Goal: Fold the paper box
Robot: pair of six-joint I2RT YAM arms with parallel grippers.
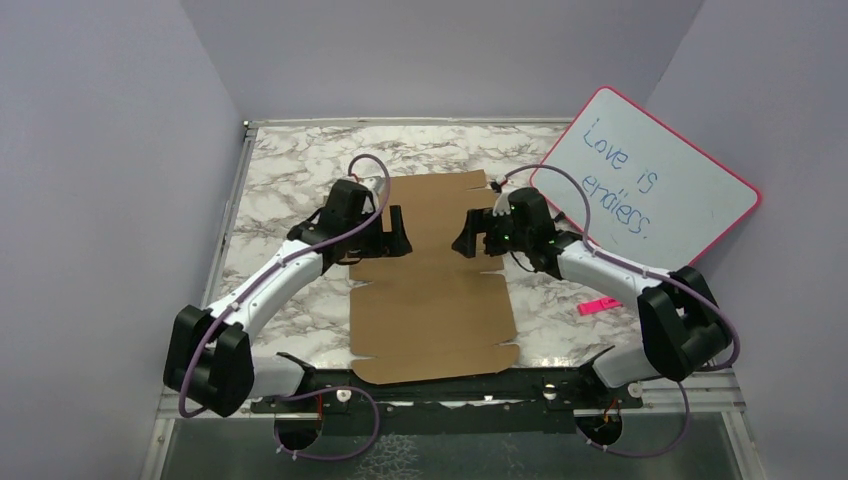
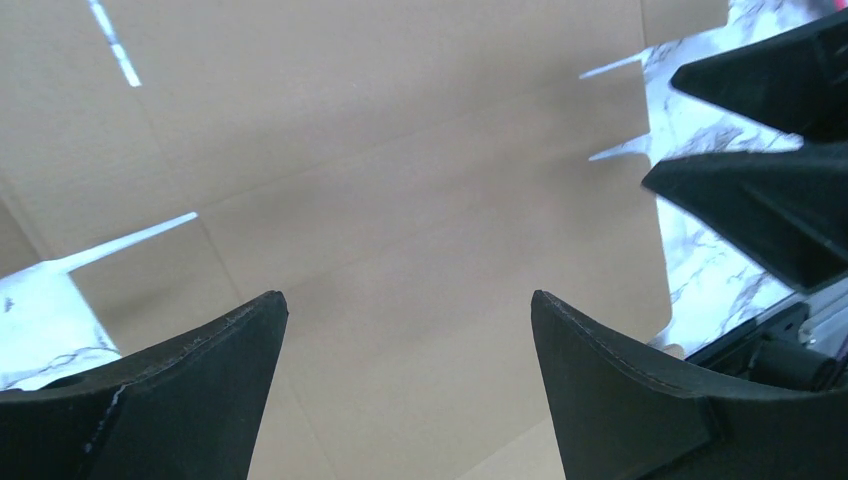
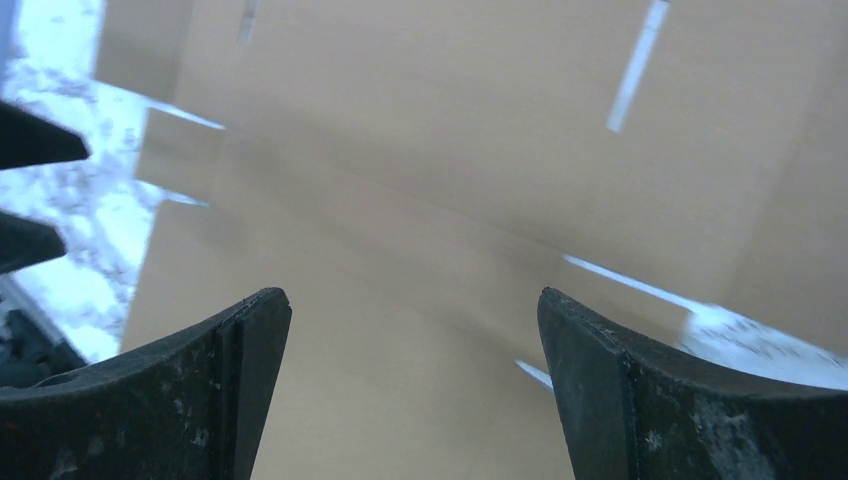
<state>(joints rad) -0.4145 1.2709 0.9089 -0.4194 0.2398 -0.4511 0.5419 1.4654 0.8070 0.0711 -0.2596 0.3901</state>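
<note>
Paper box (image 1: 430, 290) is lying flat; left gripper (image 1: 398, 232) and right gripper (image 1: 467, 240) are hovering above it, spread wide, holding nothing.

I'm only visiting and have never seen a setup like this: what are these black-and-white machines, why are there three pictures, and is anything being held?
These are two robot arms bolted at the near edge of a marble-patterned table. The wide picture comes from a fixed camera above and behind them, so the left arm is on the left and the right arm on the right. The other two pictures come from small cameras on the wrists. The black wedges at the bottom are each gripper's own fingers. The paper box is a flat brown cardboard sheet, not yet folded, lying on the table. The left gripper and right gripper hang over it from either side, both open and holding nothing. A pink-rimmed whiteboard stands tilted at the back right, and a small pink object lies near the right arm.
</note>
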